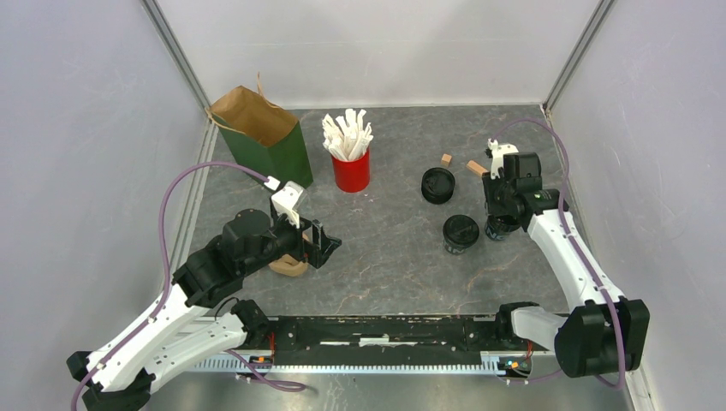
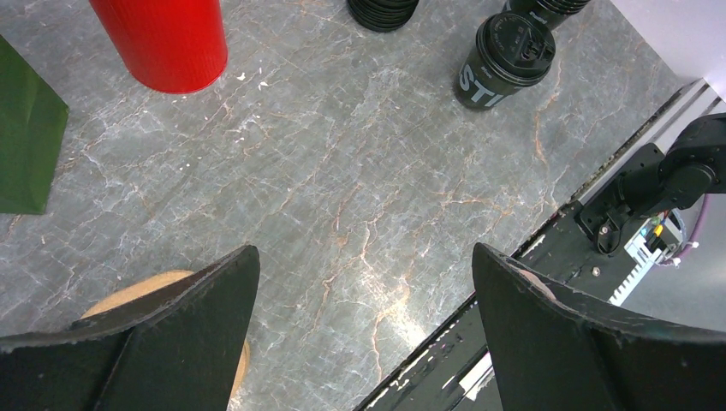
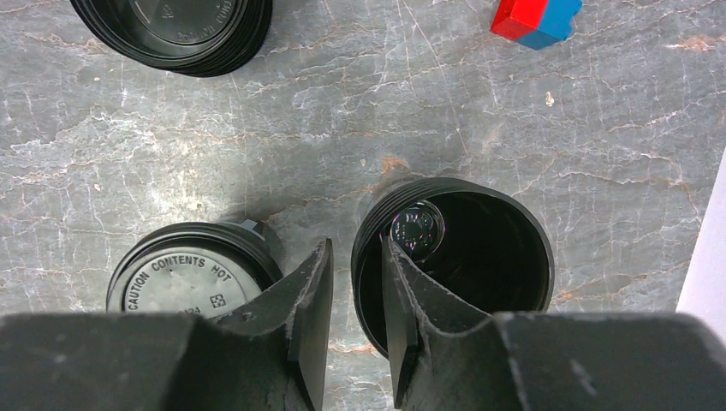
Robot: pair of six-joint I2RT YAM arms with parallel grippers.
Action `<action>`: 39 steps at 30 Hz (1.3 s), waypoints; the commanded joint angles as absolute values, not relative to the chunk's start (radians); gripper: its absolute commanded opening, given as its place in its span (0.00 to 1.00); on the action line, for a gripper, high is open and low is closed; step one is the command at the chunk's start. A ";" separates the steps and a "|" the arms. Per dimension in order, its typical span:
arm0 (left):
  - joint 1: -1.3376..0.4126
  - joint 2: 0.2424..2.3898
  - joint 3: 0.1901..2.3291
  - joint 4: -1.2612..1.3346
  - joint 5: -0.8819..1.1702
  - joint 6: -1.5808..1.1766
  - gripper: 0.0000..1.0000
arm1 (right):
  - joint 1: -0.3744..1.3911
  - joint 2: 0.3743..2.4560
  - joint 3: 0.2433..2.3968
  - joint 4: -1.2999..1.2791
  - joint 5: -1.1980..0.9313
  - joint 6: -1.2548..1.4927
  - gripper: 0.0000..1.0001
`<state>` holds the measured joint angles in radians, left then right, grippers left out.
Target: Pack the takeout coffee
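Leftmost, a green bag [image 1: 265, 141] stands open at the back of the desk [image 1: 385, 265]. Near it the left claw [image 2: 364, 257] hangs wide, holding nothing, one finger over a tan disc [image 1: 289, 268]. Next come a red cup [image 1: 351, 171] of white sticks, then a stack of lids [image 1: 437, 185]. In front of the stack sits the lidded cup [image 1: 461, 233] with white lettering, upright. Just right of it is an open cup [image 3: 488, 257]; the right claw [image 3: 355, 253] is narrow, one finger inside and one outside, closing on its wall. Behind lie two small blocks [image 1: 476, 167].
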<state>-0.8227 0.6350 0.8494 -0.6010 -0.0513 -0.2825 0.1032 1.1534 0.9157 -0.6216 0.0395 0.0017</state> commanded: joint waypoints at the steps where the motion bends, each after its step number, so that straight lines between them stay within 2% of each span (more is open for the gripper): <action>1: -0.827 0.634 0.848 -0.602 -0.065 -0.233 1.00 | 0.107 1.156 0.908 -0.595 0.063 -0.005 0.32; 12: -0.827 0.633 0.847 -0.603 -0.066 -0.232 1.00 | 0.107 1.160 0.901 -0.595 0.073 -0.002 0.28; 24: -0.827 0.635 0.848 -0.602 -0.066 -0.232 1.00 | 0.107 1.157 0.900 -0.591 0.068 -0.002 0.16; 32: -0.827 0.637 0.848 -0.603 -0.066 -0.232 1.00 | 0.107 1.140 0.916 -0.613 0.095 -0.001 0.02; 39: -0.826 0.639 0.848 -0.602 -0.066 -0.232 1.00 | 0.113 1.128 0.939 -0.634 0.132 -0.010 0.00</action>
<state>-0.8227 0.6353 0.8490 -0.6010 -0.0513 -0.2821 0.1051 1.1545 0.9028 -0.6212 0.0933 0.0017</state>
